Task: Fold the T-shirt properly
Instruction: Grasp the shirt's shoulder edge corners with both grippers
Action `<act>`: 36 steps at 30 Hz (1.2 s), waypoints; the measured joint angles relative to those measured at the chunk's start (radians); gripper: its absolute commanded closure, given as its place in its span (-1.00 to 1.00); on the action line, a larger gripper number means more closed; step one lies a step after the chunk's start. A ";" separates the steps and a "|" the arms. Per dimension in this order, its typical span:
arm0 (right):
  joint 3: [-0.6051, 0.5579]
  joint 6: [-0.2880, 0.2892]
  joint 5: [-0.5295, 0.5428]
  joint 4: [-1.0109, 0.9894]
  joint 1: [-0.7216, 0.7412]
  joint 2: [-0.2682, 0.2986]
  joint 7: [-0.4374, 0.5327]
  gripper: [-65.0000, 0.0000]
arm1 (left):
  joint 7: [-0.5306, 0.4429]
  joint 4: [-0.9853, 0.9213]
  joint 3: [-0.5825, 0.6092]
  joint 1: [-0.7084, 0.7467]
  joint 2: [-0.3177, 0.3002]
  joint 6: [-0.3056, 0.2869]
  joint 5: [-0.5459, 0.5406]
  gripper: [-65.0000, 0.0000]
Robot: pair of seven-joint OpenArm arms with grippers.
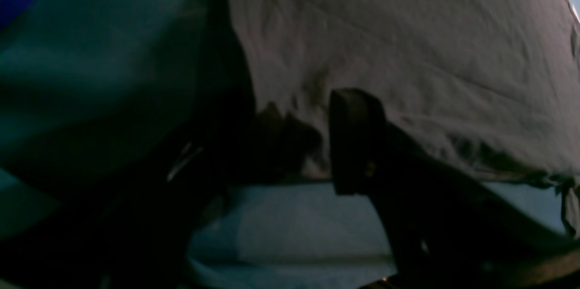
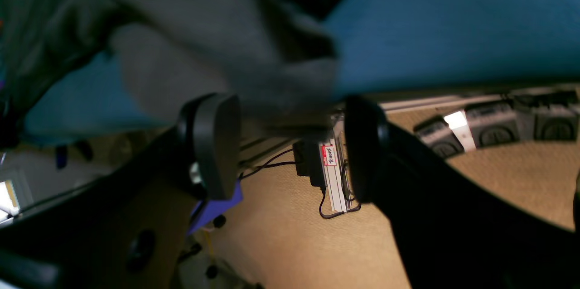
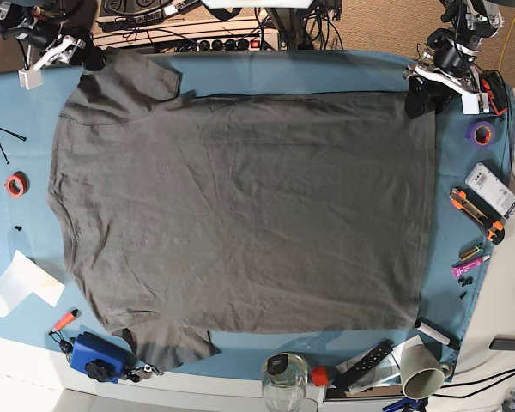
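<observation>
Table [image 3: 240,77]: covered with a blue-teal tablecloth, which shows as a border on all sides of the garment in the base view.
T-shirt [image 3: 240,215]: dark grey, lying flat and spread wide over the middle of the table, lightly wrinkled. Collar side toward the left of the base view, hem toward the right. One sleeve lies at the top left, the other at the bottom left.
Left gripper [image 3: 421,96]: at the top right corner of the T-shirt in the base view, raised over the hem corner. In the left wrist view one dark finger hovers above the cloth edge; the other is lost in shadow. The jaws stand apart, and I cannot tell if cloth is between them.
Right gripper [image 2: 290,148]: at the top left of the base view, beside the sleeve. Jaws wide apart; the sleeve edge hangs just above the gap and is blurred.
Left border of the table: a red tape roll [image 3: 15,184], a white sheet [image 3: 17,283], a blue box [image 3: 94,356].
Right border: a purple tape roll [image 3: 481,131], a white device [image 3: 491,189], a pink marker [image 3: 466,268].
Front edge: a glass jar [image 3: 285,382], a black remote [image 3: 365,360], a paper cup [image 3: 422,367].
Room: beige carpet floor [image 2: 281,243] beyond the table edge, with a power strip [image 3: 227,43] and black cables.
</observation>
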 measured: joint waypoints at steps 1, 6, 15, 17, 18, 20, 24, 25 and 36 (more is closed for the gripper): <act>0.000 0.010 0.029 0.029 -0.016 0.000 0.033 -0.08 | 0.000 0.000 0.000 0.000 0.000 0.000 0.000 0.05; 0.066 0.013 0.035 0.155 -0.047 0.003 0.056 -0.08 | 0.000 0.000 0.000 0.000 0.000 0.000 0.000 0.05; 0.090 0.014 -0.057 0.154 -0.045 0.003 0.127 -0.08 | 0.000 0.000 0.000 0.000 0.000 0.000 0.000 0.05; 0.090 0.014 -0.110 0.155 -0.030 0.003 0.146 -0.08 | 0.000 0.000 0.000 0.000 0.000 0.000 0.000 0.05; 0.090 0.014 -0.149 0.155 -0.022 0.003 0.151 -0.08 | 0.000 0.000 0.000 0.000 0.000 0.000 0.000 0.05; 0.090 0.014 -0.164 0.154 -0.020 0.003 0.180 -0.08 | 0.000 0.000 0.000 0.000 0.000 0.000 0.000 0.05; 0.084 0.014 -0.174 0.154 -0.006 0.003 0.195 -0.08 | 0.000 0.000 0.000 0.000 0.000 0.000 0.000 0.05; 0.079 0.014 -0.185 0.154 -0.007 0.003 0.194 -0.08 | 0.000 0.000 0.000 0.000 0.000 0.000 0.000 0.05; -0.083 0.014 -0.403 0.154 -0.009 0.003 0.307 -0.08 | 0.000 0.000 0.000 0.000 0.000 0.000 0.000 0.05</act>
